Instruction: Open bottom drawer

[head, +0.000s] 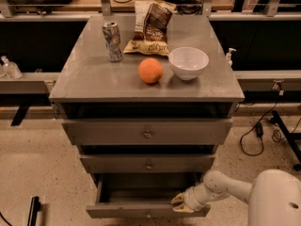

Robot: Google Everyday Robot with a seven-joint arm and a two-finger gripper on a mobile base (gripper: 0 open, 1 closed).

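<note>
Now the gripper (pixel 185 202): at 5 o'clock in view, on the top edge of the bottom drawer (pixel 136 194) front, right of its knob (pixel 148 215); I cannot tell how wide it is or whether it grips.
Drawer position: lowest of 3, at 6 o'clock, standing well out past the 2 above, grey inside showing.
Done: most of the opening, I judge.
Left: perhaps a last pull, then release.
Counter (pixel 94 74): can (pixel 113 41), orange (pixel 150 70) and bowl (pixel 188 62) at 12 o'clock.
</note>
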